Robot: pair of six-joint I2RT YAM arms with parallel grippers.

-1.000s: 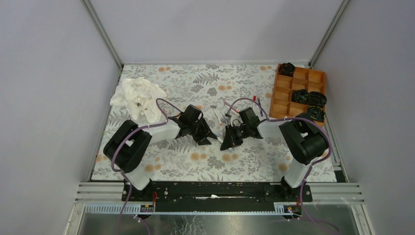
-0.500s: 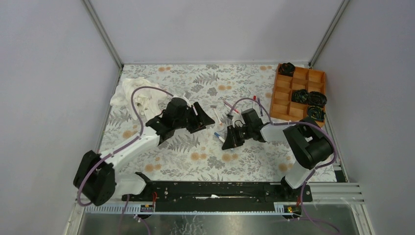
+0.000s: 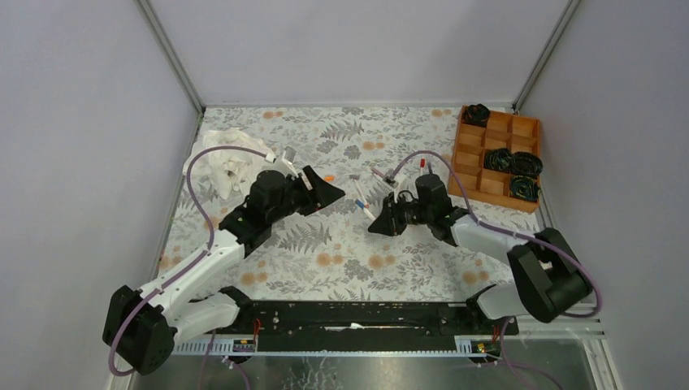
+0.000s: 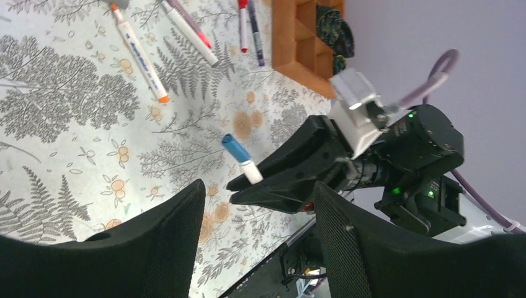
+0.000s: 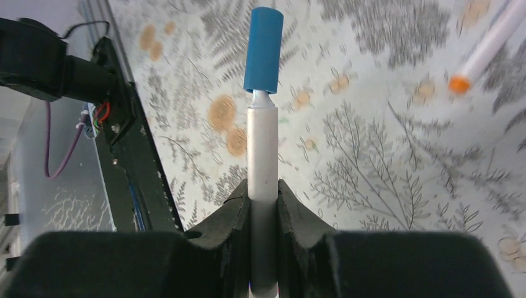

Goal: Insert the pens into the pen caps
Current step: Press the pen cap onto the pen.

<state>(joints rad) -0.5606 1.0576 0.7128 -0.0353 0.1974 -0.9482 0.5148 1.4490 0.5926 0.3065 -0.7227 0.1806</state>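
My right gripper [image 5: 263, 194] is shut on a white-barrelled pen [image 5: 263, 149] that sticks out ahead of the fingers. A blue pen cap [image 5: 263, 49] sits on the pen's tip. From above, the right gripper [image 3: 380, 225] hovers over mid-table with the capped pen [image 3: 363, 209] pointing left. My left gripper [image 3: 328, 192] stands open and empty to the left of it, apart from the pen. In the left wrist view the left gripper [image 4: 257, 194] faces the blue cap [image 4: 234, 148]. More pens lie behind: an orange-tipped white one [image 4: 141, 57], a pinkish one [image 4: 189, 28], a red-capped one [image 4: 243, 25] and a purple one [image 4: 255, 34].
An orange compartment tray [image 3: 478, 159] with black coiled items [image 3: 510, 161] stands at the back right. A crumpled white cloth [image 3: 223, 158] lies at the back left. Loose pens [image 3: 382, 177] lie just behind the grippers on the floral mat. Grey walls close in the sides.
The left gripper let go, opened wider and rose, shifting slightly toward the back. The right gripper, still holding the blue-capped pen, shifted slightly toward the back.
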